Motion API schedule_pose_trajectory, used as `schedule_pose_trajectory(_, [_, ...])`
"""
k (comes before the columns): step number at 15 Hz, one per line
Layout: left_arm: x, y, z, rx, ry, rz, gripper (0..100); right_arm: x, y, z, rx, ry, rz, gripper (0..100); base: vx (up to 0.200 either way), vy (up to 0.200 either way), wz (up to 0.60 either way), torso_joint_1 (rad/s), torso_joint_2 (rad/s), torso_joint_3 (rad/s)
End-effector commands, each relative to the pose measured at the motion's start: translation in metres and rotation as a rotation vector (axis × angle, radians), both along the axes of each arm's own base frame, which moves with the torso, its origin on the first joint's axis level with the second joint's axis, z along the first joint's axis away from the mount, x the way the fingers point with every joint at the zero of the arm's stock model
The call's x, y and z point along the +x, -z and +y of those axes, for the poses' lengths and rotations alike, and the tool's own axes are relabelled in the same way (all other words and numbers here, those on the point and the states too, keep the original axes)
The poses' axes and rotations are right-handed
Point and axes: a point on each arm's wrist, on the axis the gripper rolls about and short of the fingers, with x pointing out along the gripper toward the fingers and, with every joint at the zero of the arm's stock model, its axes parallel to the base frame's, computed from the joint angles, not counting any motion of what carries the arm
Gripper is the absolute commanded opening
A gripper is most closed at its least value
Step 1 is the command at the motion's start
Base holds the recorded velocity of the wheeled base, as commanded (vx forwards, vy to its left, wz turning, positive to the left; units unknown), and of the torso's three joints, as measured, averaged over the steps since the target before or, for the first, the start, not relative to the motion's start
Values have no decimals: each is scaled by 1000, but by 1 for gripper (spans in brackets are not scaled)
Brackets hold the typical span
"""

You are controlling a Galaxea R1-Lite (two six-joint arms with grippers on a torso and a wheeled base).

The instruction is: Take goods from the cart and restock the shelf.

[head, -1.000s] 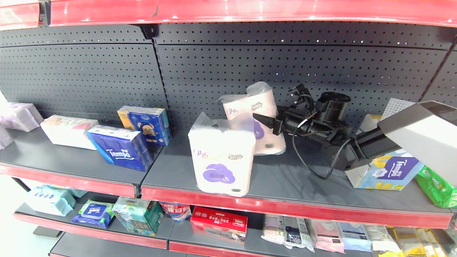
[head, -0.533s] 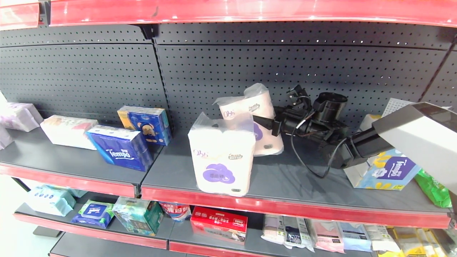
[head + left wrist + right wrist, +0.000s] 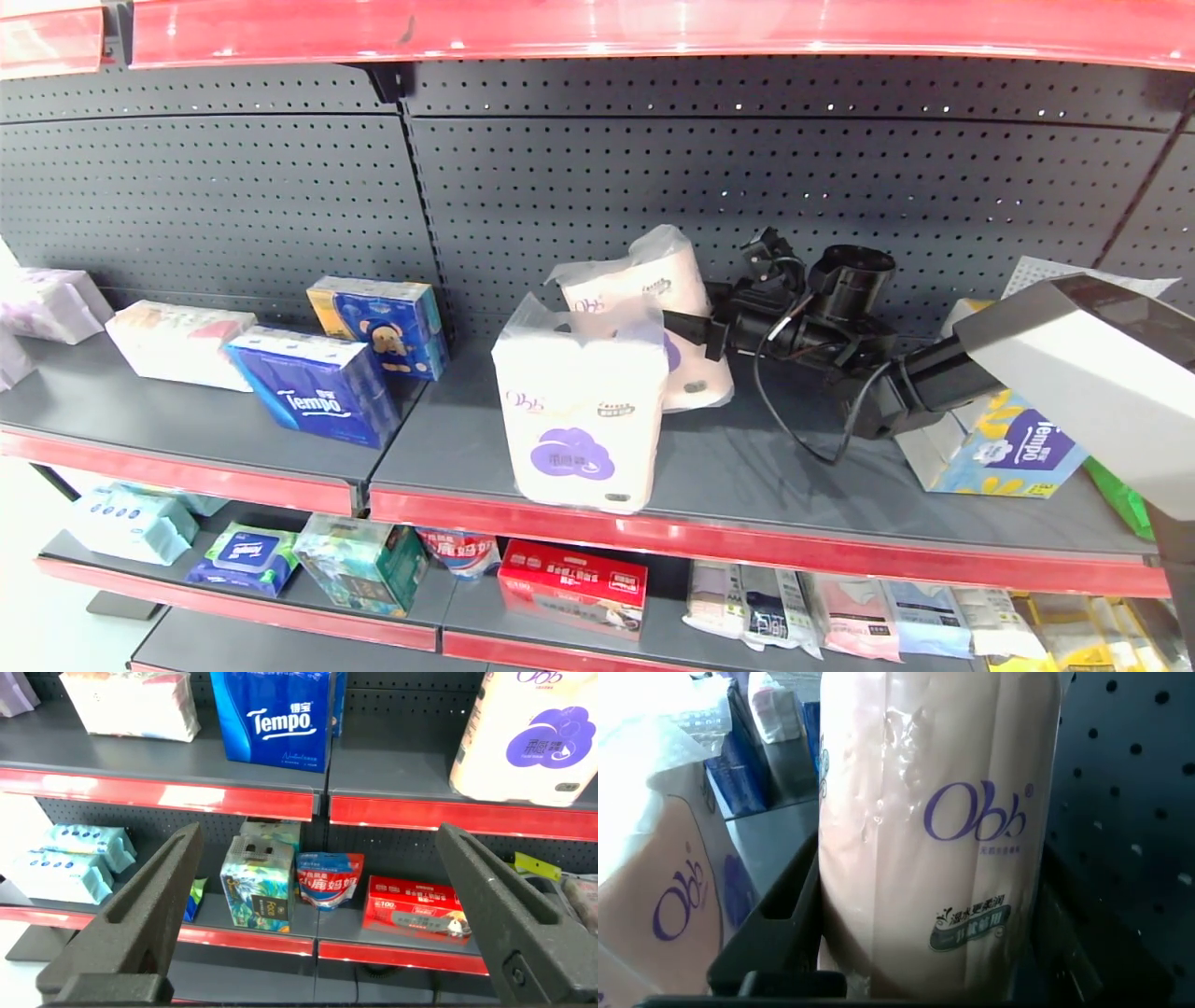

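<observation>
r gripper (image 3: pixel 695 329) jaws pinch the roll pack (image 3: pixel 644 285) from both sides, black fingers (image 3: pixel 775 919) pressed on its soft wrap. the pack is over the middle shelf (image 3: pixel 747 467), tipped to one side. it is just behind the front roll pack (image 3: pixel 579 411) & near the holey back wall (image 3: pixel 653 159). can't tell if its bottom sits on the shelf.

i think the step is: set this pack down behind the front one. to do it well:
- turn it up straight first, b/c if let go tipped it may lean on the front pack & push it off the edge.
- go down slow till the bottom is flat on the shelf.
- then open the jaws wide & pull back out twd the tissue box (image 3: pixel 1018 448) w/o bumping it or snagging the wrap.
- the pack looks squishy, so don't squeeze more.

l gripper (image 3: pixel 318 905) jaws are spread wide w/ nothing in them, facing the lower shelves (image 3: pixel 252 938). it can wait there.
</observation>
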Motion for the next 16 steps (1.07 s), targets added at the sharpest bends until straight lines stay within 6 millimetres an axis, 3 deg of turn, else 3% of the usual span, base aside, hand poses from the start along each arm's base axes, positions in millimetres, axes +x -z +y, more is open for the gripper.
schedule_pose_trajectory(1, [0,0,0,0,-1,0,100,4,5,3,-1,-6,2,0,0,0,0,0,0,0])
schedule_pose_trajectory(7, [0,0,0,0,-1,0,100,7,14,16,-3,-29,10,0,0,0,0,0,0,0])
schedule_pose_trajectory(16, [0,0,0,0,-1,0,100,13,37,11,-23,-18,68,0,0,0,0,0,0,0])
